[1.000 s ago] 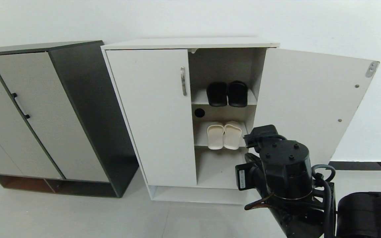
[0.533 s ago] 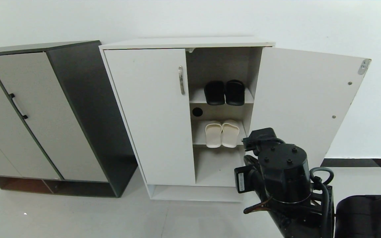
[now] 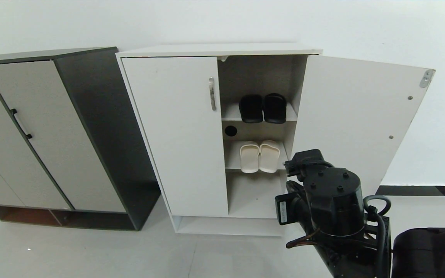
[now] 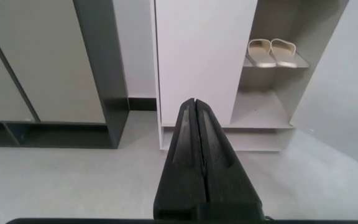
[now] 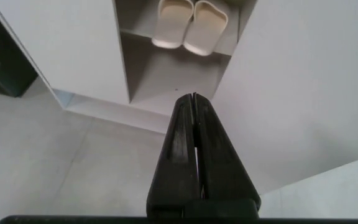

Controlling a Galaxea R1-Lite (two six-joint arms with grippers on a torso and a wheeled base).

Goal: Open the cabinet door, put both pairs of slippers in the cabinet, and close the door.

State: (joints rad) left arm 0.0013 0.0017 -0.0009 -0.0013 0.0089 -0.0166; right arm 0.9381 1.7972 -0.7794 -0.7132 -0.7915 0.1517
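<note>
Black slippers [image 3: 263, 108] and white slippers [image 3: 259, 156] lie unmoved inside the cabinet [image 3: 218, 49], its right door [image 3: 357, 116] still open; the left gripper [image 4: 195, 106] and right gripper [image 5: 194, 99] have their fingers closed and empty, so only door-closing remains.

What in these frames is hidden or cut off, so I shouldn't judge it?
Head view: open door, outer face turned away.
Head view: the right arm covers that door's lower corner.
Head view: the closed left door hides the space behind it.
Right wrist view: white slippers, far ends cut off by the edge.
Head view: grey cabinet, cut off by the left edge.
</note>
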